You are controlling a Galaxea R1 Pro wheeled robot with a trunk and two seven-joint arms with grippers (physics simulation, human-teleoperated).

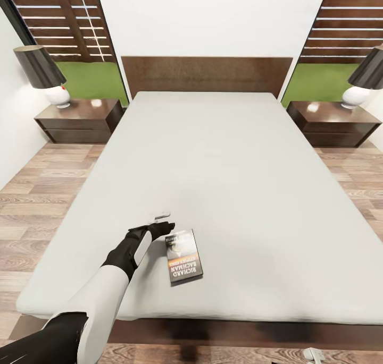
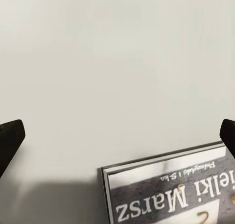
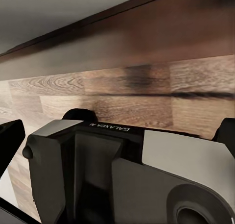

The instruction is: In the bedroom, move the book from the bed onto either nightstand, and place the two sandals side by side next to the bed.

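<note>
Reaching across the near left part of the bed [image 1: 213, 157], our left gripper [image 1: 161, 221] hovered just beyond the far left corner of the book [image 1: 183, 256]. In the left wrist view its dark fingertips [image 2: 11, 138] stood wide apart at both edges of the picture, nothing between them but pale mattress, with the book [image 2: 171, 192] only partly inside the span. The book lay flat near the foot of the bed, cover up. We judged that the thin book, flush on the soft mattress, could slide away or be pushed down instead of caught, because the fingers were off to one corner. Our right gripper [image 3: 117, 131] hung low by the wood floor [image 3: 147, 101] and bed frame; we could not tell how wide it stood. Both nightstands [image 1: 80, 119] sat far off beside the headboard, each with a lamp [image 1: 45, 74].
</note>
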